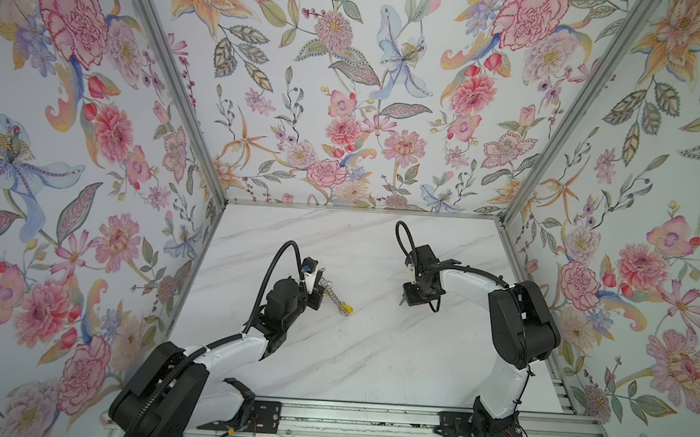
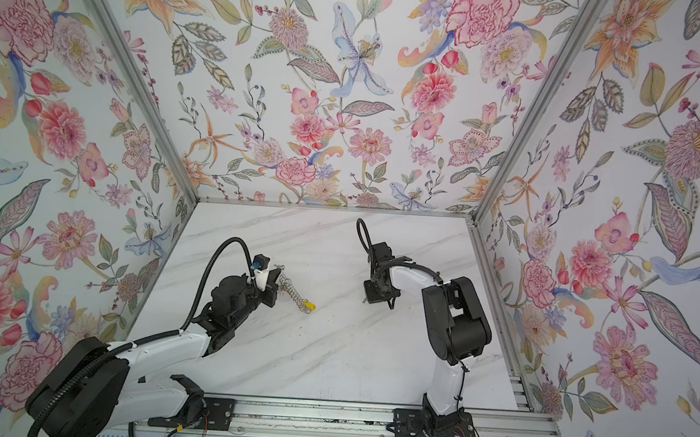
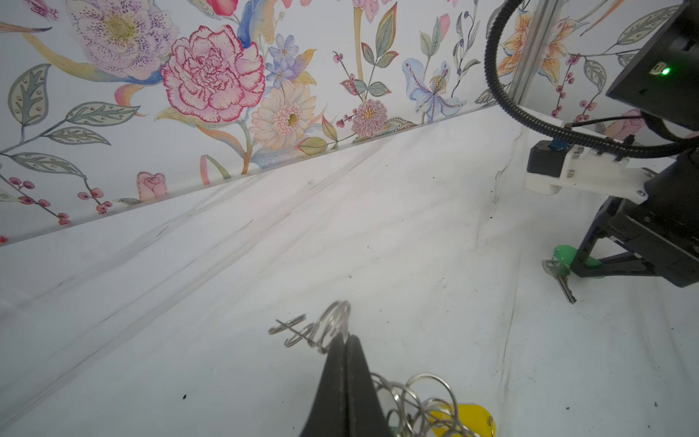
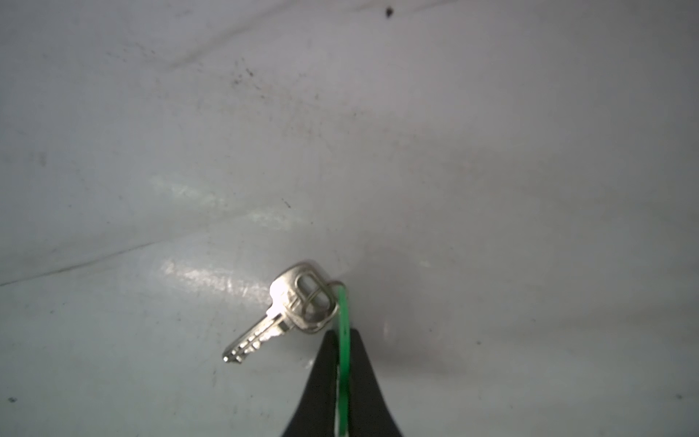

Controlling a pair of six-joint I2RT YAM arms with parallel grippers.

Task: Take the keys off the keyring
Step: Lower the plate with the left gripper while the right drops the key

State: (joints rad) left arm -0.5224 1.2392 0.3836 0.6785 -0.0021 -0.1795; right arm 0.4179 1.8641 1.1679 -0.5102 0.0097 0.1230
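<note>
The keyring (image 1: 332, 294) shows as a row of silver wire rings held edge-on just above the marble table (image 1: 373, 354); I also see the keyring (image 2: 294, 293) (image 3: 416, 397). My left gripper (image 1: 319, 286) (image 2: 276, 283) (image 3: 346, 340) is shut on its rings. A yellow-tagged key (image 1: 347, 309) (image 2: 311, 306) (image 3: 469, 416) hangs at its low end. Apart on the right, my right gripper (image 1: 402, 301) (image 2: 365, 299) (image 4: 343, 336) pinches the green tag (image 4: 343, 321) (image 3: 563, 253) of a silver key (image 4: 299, 302) (image 3: 559, 278). A sliver of light shows beside the tag. The key dangles close to the table.
Floral walls (image 1: 347, 103) close in the table at the back and on both sides. An aluminium rail (image 1: 369, 416) with both arm bases runs along the front edge. Small dark specks (image 3: 184, 396) dot the marble.
</note>
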